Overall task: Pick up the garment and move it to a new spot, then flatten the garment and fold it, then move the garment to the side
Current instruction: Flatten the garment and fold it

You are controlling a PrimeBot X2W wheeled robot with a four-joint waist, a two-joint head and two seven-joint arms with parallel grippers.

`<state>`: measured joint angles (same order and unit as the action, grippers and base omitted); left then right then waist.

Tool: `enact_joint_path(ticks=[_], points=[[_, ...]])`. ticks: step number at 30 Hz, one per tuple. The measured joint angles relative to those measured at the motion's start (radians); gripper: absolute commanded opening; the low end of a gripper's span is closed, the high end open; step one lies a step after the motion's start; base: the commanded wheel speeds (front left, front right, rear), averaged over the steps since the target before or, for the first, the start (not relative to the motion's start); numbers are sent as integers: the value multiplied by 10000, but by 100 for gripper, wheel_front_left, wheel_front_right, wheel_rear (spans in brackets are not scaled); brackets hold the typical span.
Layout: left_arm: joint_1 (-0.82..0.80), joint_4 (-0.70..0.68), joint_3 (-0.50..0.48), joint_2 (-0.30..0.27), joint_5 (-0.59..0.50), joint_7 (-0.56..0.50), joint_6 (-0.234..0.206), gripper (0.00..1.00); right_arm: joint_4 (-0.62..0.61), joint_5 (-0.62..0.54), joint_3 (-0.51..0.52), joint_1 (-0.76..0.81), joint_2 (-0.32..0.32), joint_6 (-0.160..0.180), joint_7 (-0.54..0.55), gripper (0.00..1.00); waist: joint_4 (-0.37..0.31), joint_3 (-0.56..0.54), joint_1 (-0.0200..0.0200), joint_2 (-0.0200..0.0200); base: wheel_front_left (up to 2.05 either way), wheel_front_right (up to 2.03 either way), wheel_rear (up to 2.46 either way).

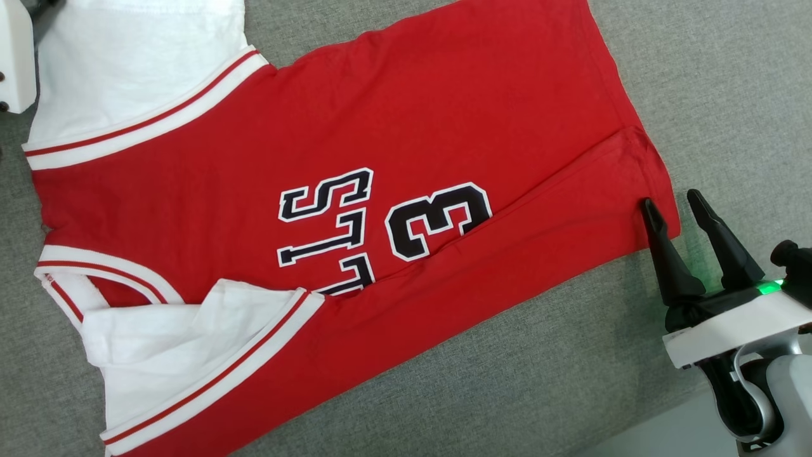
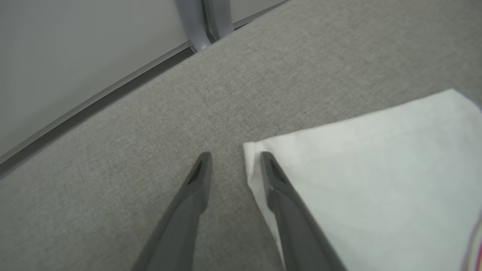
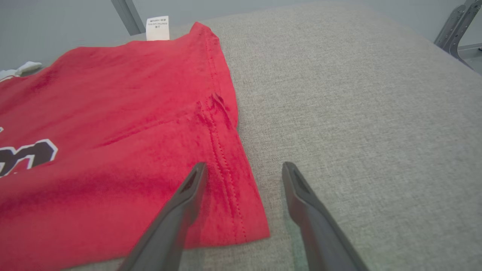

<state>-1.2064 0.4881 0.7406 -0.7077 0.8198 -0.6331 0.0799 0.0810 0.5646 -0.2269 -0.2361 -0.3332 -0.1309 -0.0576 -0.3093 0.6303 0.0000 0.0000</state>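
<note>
The garment (image 1: 380, 158) is a red jersey with white sleeves, black-and-white lettering and a "3", spread nearly flat on the grey cloth surface (image 1: 698, 76). A long fold runs across its lower half. My right gripper (image 1: 670, 200) stands open at the garment's hem corner (image 3: 241, 195). One finger is over the red cloth and the other over bare surface. In the left wrist view my left gripper (image 2: 235, 158) is open, its jaws apart around the corner of a white sleeve (image 2: 357, 180). One finger lies over the sleeve's edge. Nothing is gripped.
A white care label (image 3: 157, 28) sticks out at the far hem. The surface's edge and grey metal frame legs (image 2: 203, 22) show beyond the sleeve, and another bracket (image 3: 457, 22) stands at the far right. A pale part of my left arm (image 1: 16, 57) sits at the top left.
</note>
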Motion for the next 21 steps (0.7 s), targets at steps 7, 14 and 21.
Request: enact_joint_path(ticks=[7,14,21], points=[[-31,-86,119,71,174,17,244,0,119,6,-90,-372,-144,0,-38,100,39,40,0,0,0,0,0],[-36,-382,291,102,71,1049,422,0,662,-188,10,-2579,-257,0,1304,100,226,-142,0,0,0,0,0],[-268,-848,662,453,50,1605,466,0,2968,-2529,579,-6073,-186,0,3074,100,878,-218,0,0,0,0,0]])
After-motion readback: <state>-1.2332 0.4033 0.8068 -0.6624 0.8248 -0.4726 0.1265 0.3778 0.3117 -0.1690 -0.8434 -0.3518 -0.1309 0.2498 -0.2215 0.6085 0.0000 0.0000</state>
